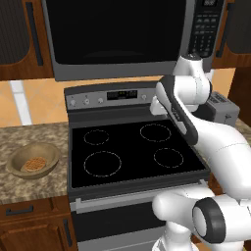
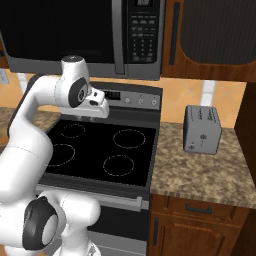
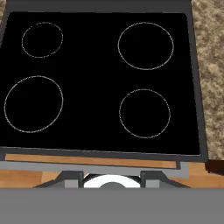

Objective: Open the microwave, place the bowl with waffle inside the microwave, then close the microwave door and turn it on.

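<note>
The microwave [image 1: 117, 34] hangs above the stove with the microwave door [image 2: 60, 30] shut; its long grey handle [image 1: 188, 27] stands beside the keypad [image 1: 203, 29]. A tan bowl [image 1: 33, 161] rests on the left counter, and the golden waffle [image 1: 33, 163] lies inside it. My gripper [image 3: 111, 178] hovers over the middle of the cooktop, pointing down, well below the door and far right of the bowl. Its fingers [image 3: 70, 178] stand apart with nothing between them. The white hand [image 2: 97, 106] sits in front of the stove's control panel.
The black stove [image 1: 127, 152] with four burner rings lies under the arm. A grey toaster [image 2: 201, 129] stands on the granite counter [image 2: 210, 175] to the right. Wooden cabinets [image 1: 19, 34] flank the microwave on both sides.
</note>
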Controlling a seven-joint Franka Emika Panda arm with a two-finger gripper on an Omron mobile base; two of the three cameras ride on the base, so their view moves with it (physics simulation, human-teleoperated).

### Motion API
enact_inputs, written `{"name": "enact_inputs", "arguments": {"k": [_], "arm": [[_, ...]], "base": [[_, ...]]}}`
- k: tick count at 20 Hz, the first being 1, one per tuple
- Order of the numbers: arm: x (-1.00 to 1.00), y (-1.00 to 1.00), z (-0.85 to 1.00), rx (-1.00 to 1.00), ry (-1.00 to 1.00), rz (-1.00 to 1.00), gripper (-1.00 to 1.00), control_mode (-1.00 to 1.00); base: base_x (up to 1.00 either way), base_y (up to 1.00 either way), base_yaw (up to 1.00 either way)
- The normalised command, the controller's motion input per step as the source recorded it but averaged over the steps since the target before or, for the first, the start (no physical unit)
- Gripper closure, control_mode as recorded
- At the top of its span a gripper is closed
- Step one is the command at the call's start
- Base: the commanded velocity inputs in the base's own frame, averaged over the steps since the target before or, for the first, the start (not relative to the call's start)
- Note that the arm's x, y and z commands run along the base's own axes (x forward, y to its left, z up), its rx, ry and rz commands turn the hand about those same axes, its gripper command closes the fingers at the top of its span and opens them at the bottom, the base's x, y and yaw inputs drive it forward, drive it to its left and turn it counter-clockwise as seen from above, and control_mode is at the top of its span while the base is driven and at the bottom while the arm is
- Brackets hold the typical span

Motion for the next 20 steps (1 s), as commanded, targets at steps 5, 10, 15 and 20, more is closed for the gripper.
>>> {"name": "enact_inputs", "arguments": {"k": [5, 10, 15, 20], "arm": [[-0.24, -0.11, 0.05, 0.02, -0.04, 0.0, -1.0, -1.0], [-0.07, -0.17, 0.51, 0.06, -0.24, -0.01, -1.0, -1.0], [0.31, -0.19, 0.55, 0.06, -0.29, 0.0, -1.0, -1.0], [0.96, 0.0, 0.44, 0.09, -0.16, 0.0, -1.0, -1.0]], "base": [[0.0, 0.0, 0.0], [0.0, 0.0, 0.0], [0.0, 0.0, 0.0], [0.0, 0.0, 0.0]]}}
